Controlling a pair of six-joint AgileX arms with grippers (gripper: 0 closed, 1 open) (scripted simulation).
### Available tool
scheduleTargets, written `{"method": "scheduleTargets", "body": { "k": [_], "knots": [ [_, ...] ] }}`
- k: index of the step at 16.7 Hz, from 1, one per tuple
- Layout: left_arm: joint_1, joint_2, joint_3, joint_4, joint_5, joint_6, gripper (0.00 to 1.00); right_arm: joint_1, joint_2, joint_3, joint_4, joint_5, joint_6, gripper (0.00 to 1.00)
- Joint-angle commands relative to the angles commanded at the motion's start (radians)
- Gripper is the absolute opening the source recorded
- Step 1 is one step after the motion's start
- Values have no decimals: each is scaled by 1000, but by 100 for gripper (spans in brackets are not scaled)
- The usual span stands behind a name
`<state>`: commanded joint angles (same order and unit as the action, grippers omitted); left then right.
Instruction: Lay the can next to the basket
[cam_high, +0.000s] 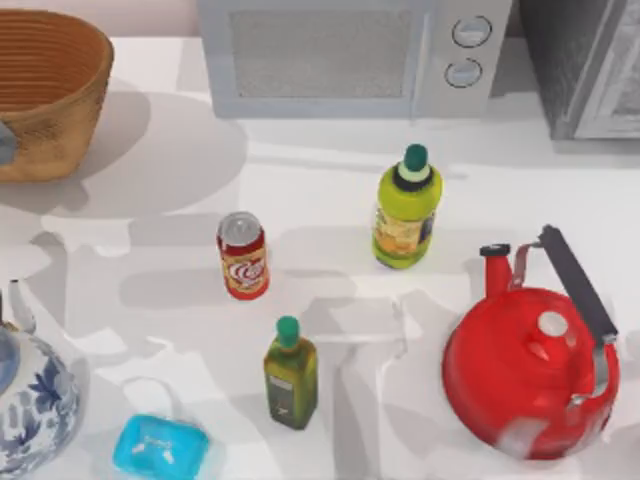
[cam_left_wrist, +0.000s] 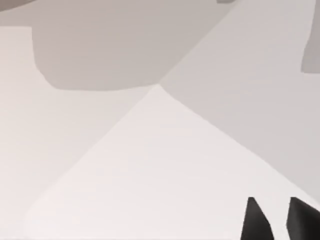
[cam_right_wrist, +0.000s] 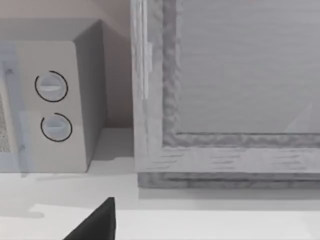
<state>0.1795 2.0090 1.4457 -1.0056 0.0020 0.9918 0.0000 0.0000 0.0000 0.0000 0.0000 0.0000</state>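
The can, red with a silver top and a round cream logo, stands upright near the middle of the white table. The basket, a large round wicker one, sits at the far left corner, well apart from the can. In the left wrist view my left gripper hangs over bare table, its two dark fingertips apart with nothing between them, so it is open. A dark edge of my right gripper shows in the right wrist view, facing the back of the table.
A microwave and a grey cabinet line the back. A yellow-green bottle, an olive oil bottle, a red kettle, a blue-and-white pot and a blue pad stand around the can.
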Motion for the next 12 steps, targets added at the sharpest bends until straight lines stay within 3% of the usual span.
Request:
{"method": "scheduleTargets", "body": {
  "k": [12],
  "knots": [
    [-5,1,18,11,-3,-33,0,0,0,0,0,0,0,100]
  ]
}}
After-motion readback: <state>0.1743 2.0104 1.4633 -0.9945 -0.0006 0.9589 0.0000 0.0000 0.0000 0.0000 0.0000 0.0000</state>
